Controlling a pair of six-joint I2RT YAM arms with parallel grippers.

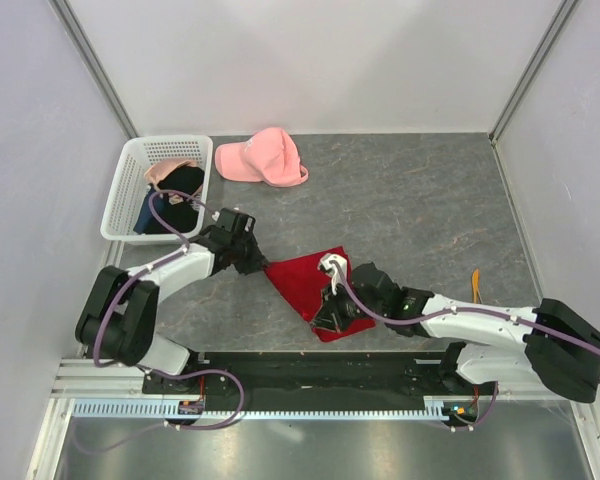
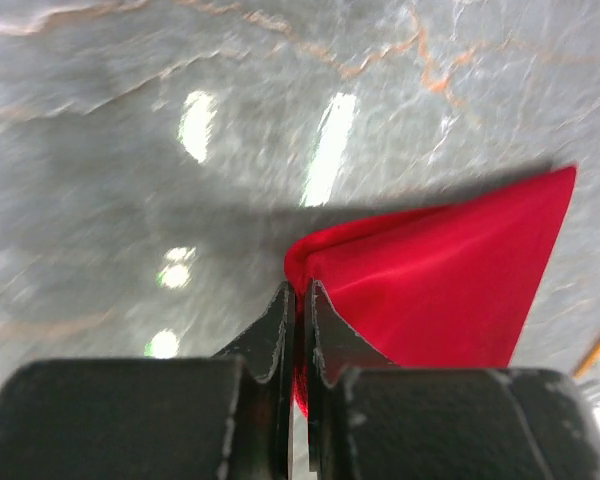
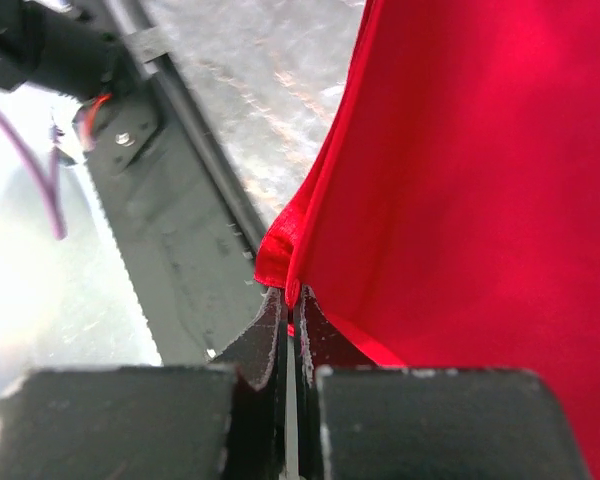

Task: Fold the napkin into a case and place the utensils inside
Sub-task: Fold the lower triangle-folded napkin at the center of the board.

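Grey marbled tabletop, walled in white, carries the red napkin near its middle, and we see the left arm stretched low, its left claw pinching the cloth's nine-o'clock corner, while the right claw pinches the seven-o'clock corner.

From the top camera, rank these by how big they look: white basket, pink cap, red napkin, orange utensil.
Largest: white plastic mesh basket.
Next, unranked: bright red cloth napkin and pink fabric cap. They look alike, and the napkin is partly covered.
Smallest: thin orange stick utensil.
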